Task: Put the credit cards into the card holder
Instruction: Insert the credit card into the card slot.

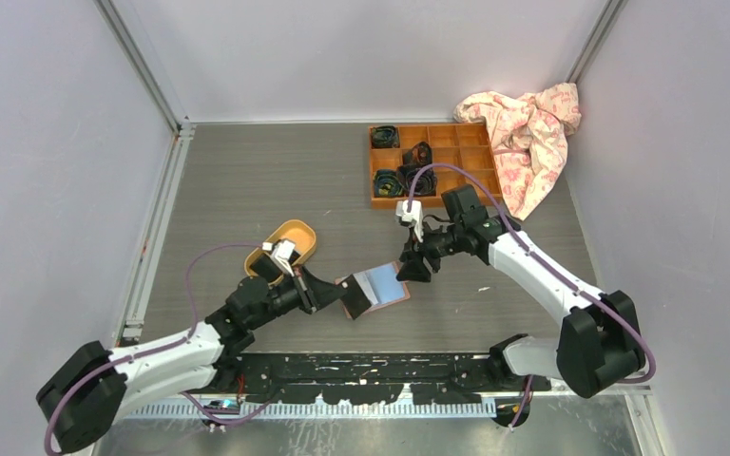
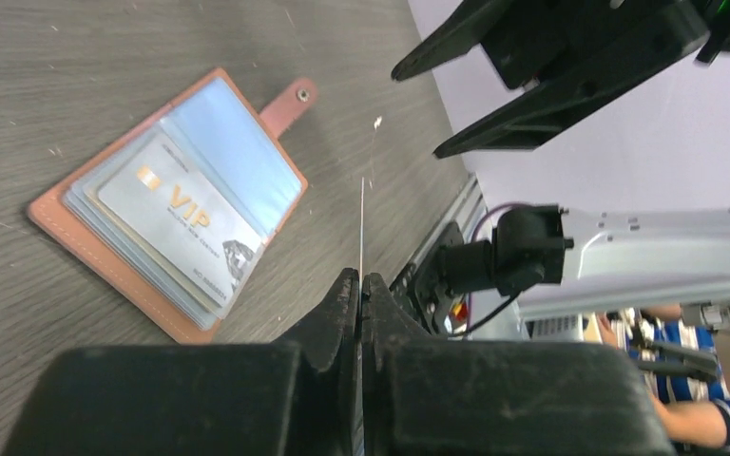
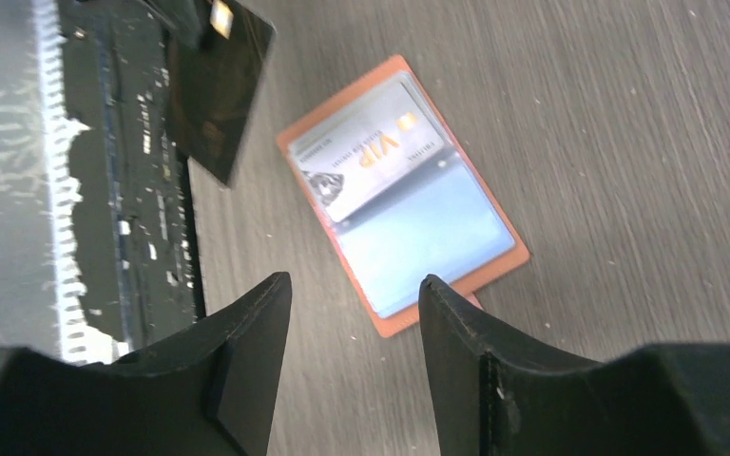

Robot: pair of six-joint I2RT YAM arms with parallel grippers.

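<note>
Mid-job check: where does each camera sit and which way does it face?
Top external: above and behind the bases, looking down on the table; both arms show.
Left wrist: looks past the left gripper, shut on a black card, toward the card holder.
Right wrist: looks down through the open right gripper at the card holder.
Shared: the card holder.

The wallet [image 3: 428, 247] is laid open on the grey table [image 3: 627, 142], bluish pockets up, sat at a diagonal. A white VIP card [image 3: 366, 161] is seen on its upper half; tucked in or just lying there, can't really be told. A black card [image 3: 219, 90] with a gold chip is spotted top left, just beside the wallet, over a black plate [image 3: 143, 190]. The gripper [image 3: 354, 294] is spread wide at the bottom, the wallet's lower corner framed between its fingers.
</note>
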